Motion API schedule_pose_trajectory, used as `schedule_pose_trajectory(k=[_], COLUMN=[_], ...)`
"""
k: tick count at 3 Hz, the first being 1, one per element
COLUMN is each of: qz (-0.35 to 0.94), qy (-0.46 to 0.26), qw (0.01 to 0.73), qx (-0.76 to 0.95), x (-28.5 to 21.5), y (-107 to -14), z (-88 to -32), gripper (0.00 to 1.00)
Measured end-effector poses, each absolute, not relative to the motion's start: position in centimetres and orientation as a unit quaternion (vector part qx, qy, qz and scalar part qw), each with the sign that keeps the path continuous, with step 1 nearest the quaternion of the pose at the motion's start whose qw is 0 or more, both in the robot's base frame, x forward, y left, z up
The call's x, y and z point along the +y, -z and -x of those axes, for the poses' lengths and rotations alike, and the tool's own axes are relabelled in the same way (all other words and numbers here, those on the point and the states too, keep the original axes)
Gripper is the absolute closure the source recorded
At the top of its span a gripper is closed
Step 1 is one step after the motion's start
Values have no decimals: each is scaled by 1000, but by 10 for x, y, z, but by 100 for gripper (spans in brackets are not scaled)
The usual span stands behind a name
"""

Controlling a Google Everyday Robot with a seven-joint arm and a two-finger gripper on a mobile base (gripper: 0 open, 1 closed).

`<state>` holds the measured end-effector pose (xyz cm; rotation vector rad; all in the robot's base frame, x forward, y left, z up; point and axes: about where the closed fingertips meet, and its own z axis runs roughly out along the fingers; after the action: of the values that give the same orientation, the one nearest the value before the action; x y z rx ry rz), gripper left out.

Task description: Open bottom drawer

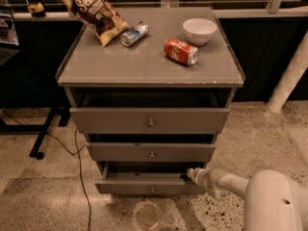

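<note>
The bottom drawer (144, 187) sits low in our view, at about 6 o'clock, the lowest of three grey fronts in the cabinet (150, 61). Its knob (152, 190) is at the centre of the thin panel. The front stands a little forward of the frame, and a dark slot of interior shows above its top edge, so we judge it partly open.

Our gripper (188, 175) is at the drawer's 2 o'clock corner, right against the top edge of the panel at its right end and well away from the knob. The arm (226, 183) reaches in from 4 o'clock. The gripper is closed, but we cannot tell whether it is hooked behind the panel or only touching it.

We take the step in hand to be the pull itself, with most of the travel not yet made. The next move calls for a straight draw toward 6 o'clock, in line with the runners. Because the contact is off-centre, the drawer may skew and bind, so we would keep the force level and slow.

On top lie a chip bag (94, 12), a red can (180, 51) and a bowl (199, 31), none in the way.
</note>
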<state>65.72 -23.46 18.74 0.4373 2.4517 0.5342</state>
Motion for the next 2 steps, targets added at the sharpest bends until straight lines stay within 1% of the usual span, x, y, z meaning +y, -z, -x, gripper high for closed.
schedule_pose_trajectory(k=[2], qz=[-168], qy=[-189], qw=[257], qx=[933], x=[-238], y=[-176], z=[-647], gripper=[100])
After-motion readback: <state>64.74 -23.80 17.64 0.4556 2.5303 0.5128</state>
